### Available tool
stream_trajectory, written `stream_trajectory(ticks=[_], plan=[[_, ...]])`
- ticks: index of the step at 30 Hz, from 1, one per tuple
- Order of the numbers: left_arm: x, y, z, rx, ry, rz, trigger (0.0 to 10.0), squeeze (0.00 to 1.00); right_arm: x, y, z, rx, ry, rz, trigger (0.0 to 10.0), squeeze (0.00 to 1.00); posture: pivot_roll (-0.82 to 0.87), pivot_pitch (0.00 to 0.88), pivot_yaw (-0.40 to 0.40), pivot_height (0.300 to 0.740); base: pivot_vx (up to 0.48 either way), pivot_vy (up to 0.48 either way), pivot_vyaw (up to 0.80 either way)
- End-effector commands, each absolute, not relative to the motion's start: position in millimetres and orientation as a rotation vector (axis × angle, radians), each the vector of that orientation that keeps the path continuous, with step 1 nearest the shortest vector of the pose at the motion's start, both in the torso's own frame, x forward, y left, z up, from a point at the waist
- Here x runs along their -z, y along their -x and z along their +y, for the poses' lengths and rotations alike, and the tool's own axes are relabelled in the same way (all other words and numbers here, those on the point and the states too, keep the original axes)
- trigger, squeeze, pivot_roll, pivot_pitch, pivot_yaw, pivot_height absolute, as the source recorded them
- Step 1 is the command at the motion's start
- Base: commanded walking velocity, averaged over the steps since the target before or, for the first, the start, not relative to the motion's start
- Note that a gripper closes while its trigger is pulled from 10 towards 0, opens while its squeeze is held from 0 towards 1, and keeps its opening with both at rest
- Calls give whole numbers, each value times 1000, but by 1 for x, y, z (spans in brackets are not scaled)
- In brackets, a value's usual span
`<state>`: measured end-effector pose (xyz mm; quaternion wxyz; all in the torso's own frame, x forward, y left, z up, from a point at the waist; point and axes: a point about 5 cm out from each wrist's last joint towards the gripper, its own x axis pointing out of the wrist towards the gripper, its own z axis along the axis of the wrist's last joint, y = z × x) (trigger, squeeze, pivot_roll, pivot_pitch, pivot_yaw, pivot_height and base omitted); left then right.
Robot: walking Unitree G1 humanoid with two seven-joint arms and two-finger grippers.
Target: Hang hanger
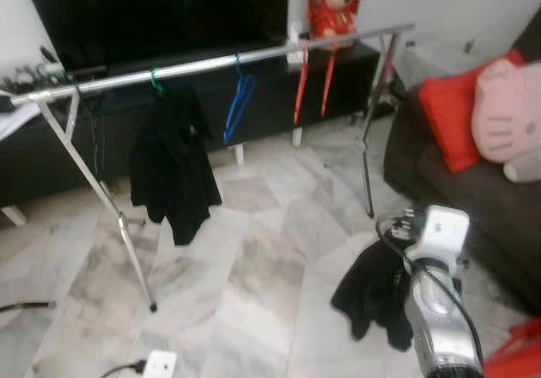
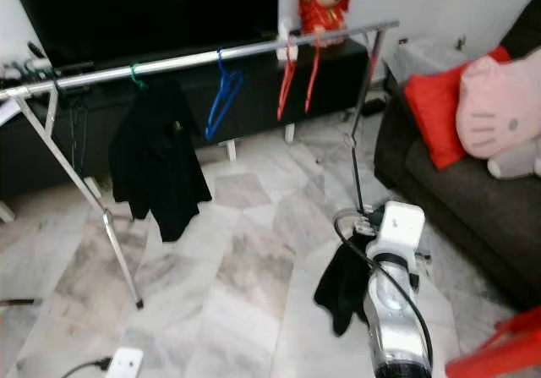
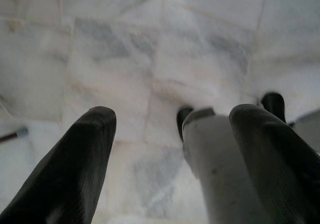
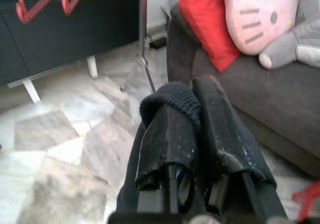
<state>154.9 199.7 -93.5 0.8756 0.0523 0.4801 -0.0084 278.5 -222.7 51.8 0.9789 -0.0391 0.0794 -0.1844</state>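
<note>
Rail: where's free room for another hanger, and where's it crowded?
On the rail, bare stretches lie between the left end and the green hanger with its black garment, and between the blue hanger and red hangers. Right end is free; the two red hangers sit close together. Right gripper holds a black cloth.

Across the upper frame, the long silver clothes rail [image 1: 211, 63] carried a black garment on a green hanger [image 1: 169, 162], an empty blue plastic hanger [image 1: 237, 101] and two red hangers [image 1: 313, 82], with bare stretches between them. At right stood the dark grey sofa [image 1: 461, 188]; open marble floor [image 1: 254, 268] lay centre.
</note>
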Motion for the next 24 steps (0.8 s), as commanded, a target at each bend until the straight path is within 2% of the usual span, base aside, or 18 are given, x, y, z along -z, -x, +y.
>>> stream_trajectory(ticks=[1,7,19,24], plan=[[93,-152,209,8,-132,1010,10000,0,-56,-280,-227,387,89,120,10000,0,-119,0,-18,740,326,0,0],[94,-150,210,12,-140,1018,10000,0,-45,-274,-235,405,106,148,10000,0,-131,0,-11,740,326,0,0],[95,-147,210,20,-143,1025,10000,0,-32,-271,-226,381,81,162,10000,0,-124,0,-11,740,324,0,0],[95,-146,209,23,-145,1027,10000,0,-32,-272,-226,377,90,161,10000,0,-127,0,-11,740,326,0,-643]])
